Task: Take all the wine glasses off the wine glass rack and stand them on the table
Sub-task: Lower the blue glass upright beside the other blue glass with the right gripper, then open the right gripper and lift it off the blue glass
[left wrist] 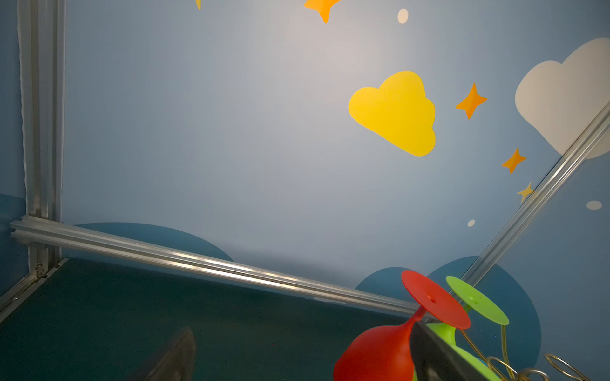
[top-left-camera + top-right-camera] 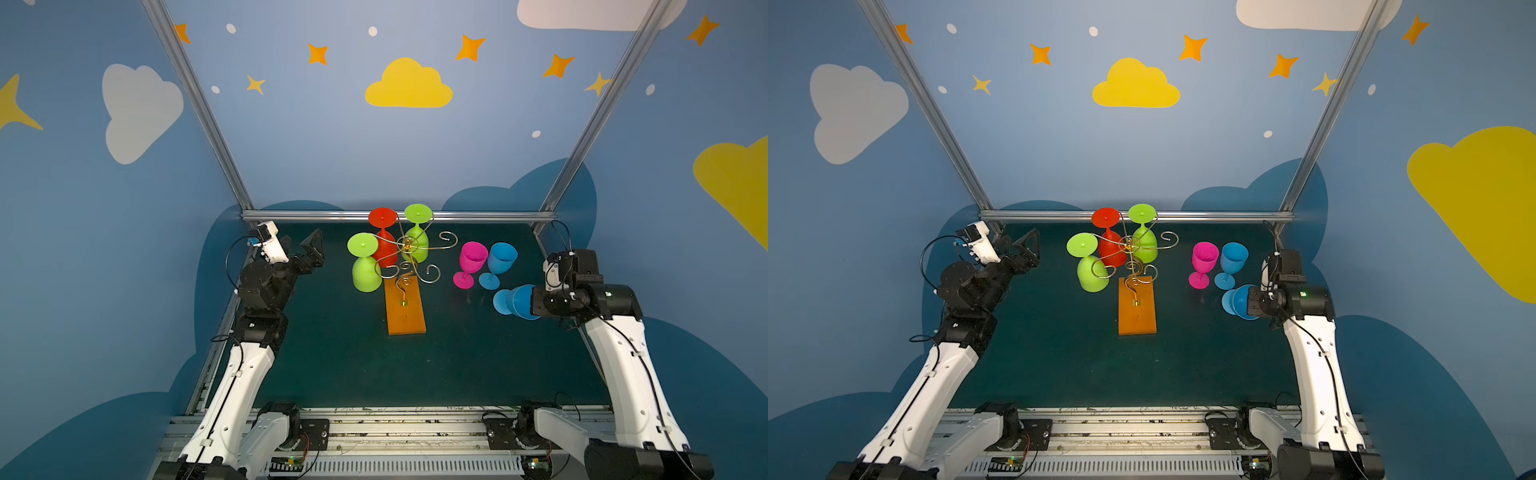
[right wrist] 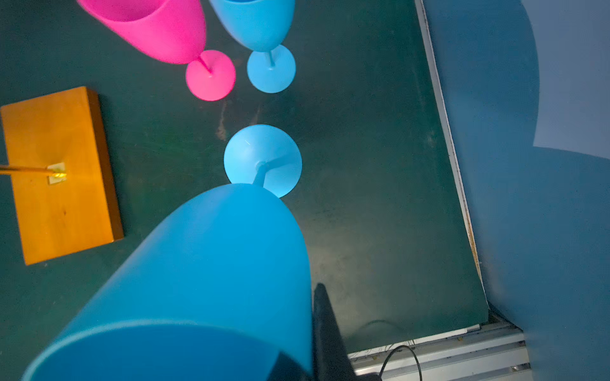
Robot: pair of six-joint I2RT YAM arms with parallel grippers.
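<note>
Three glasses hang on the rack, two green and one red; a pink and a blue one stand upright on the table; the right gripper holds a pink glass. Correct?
Not quite. The right gripper holds a blue glass, not a pink one; the right wrist view shows its fingers at the blue rim. The rest is right.

Robot lab cell: aluminium frame (image 2: 478, 216), cartoon cloud-and-star walls (image 2: 311, 145), green mat (image 2: 353, 374).

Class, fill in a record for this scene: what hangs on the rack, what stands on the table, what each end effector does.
On rack: red glass, near green glass, far green glass, hanging foot up
On table: pink glass, blue glass, upright, right of rack
Left end effector: open, empty, left of rack
Right end effector: shut on second blue glass, held tilted
</note>
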